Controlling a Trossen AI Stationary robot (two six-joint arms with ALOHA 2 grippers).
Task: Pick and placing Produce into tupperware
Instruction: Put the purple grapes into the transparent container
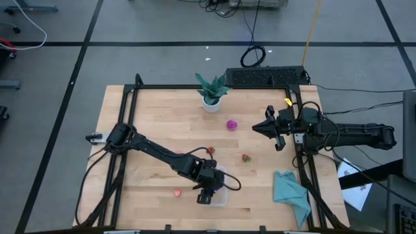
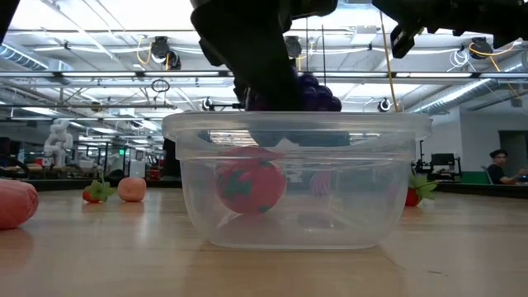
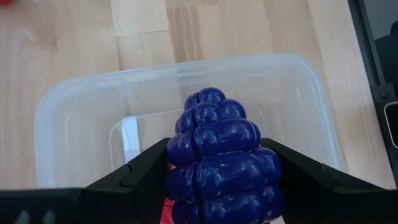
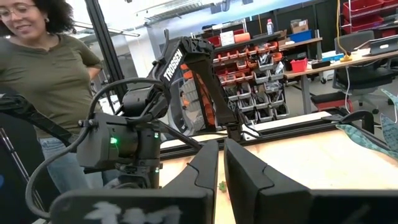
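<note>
Grapes [image 3: 217,162] in left gripper [image 3: 217,186] above tupperware [image 3: 74,112] rim

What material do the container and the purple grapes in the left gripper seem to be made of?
The tupperware looks like clear, slightly frosted plastic: the wood shows through its walls. The purple grapes, held in the left gripper, look like glossy moulded plastic or rubber, given their smooth highlights; which one is unclear.
</note>
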